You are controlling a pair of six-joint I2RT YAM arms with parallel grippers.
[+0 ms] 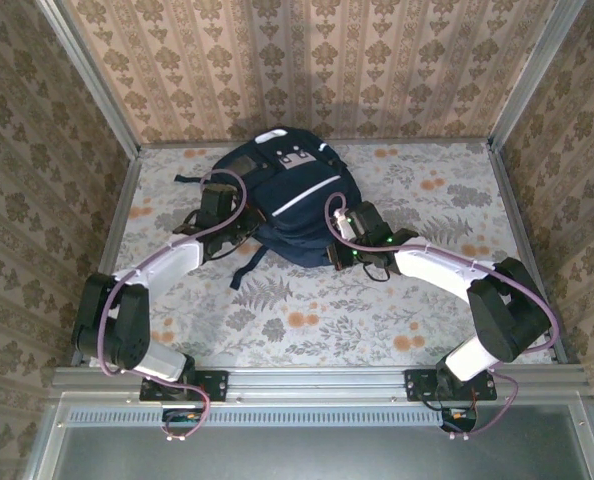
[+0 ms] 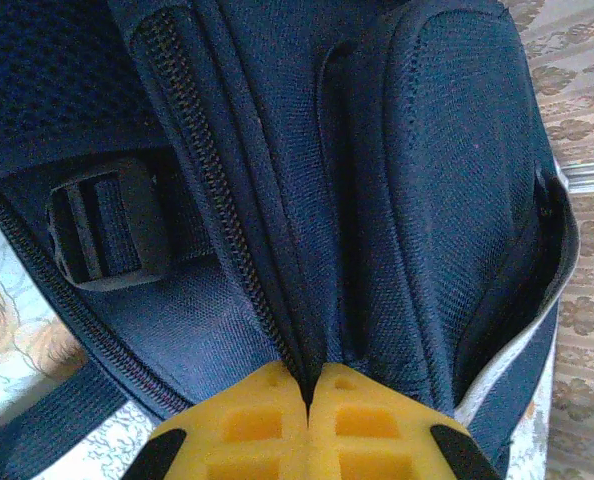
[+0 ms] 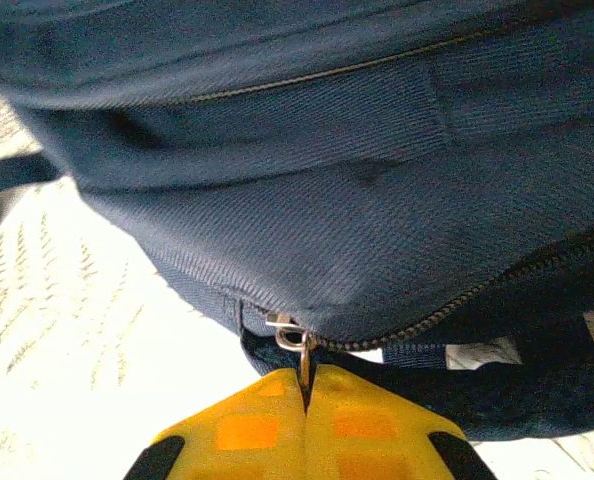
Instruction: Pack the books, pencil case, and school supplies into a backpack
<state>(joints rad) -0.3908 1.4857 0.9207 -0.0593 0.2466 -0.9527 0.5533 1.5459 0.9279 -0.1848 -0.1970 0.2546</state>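
Navy-blue fabric takes the middle of the scene. The backpack lies on the flowered cloth of the table, close to the far edge and about midway between the left and right edges. Its front faces upward, with grey-white patches toward the far edge and a white stripe running slantwise across it. A dark strap trails from its near side onto the cloth.

Both arms reach from their bases at the near edge and bend inward, one to each side of the bag.

The left gripper is at the left side of the backpack. Its yellow fingers are pressed together, and a fold of the navy fabric goes in between their tips, so it grips the backpack itself. A closed zip line runs down beside this fold toward the fingertips. To the left of it, a black plastic buckle sits on a strap and lies against the bag.

The right gripper is at the near right side of the backpack. Its jaws are narrow, closed on the small metal zipper pull, which hangs from the slider at the lower seam of the bag. From the slider a row of zipper teeth goes away to the right. I cannot tell whether this stretch of the zipper is open or closed.
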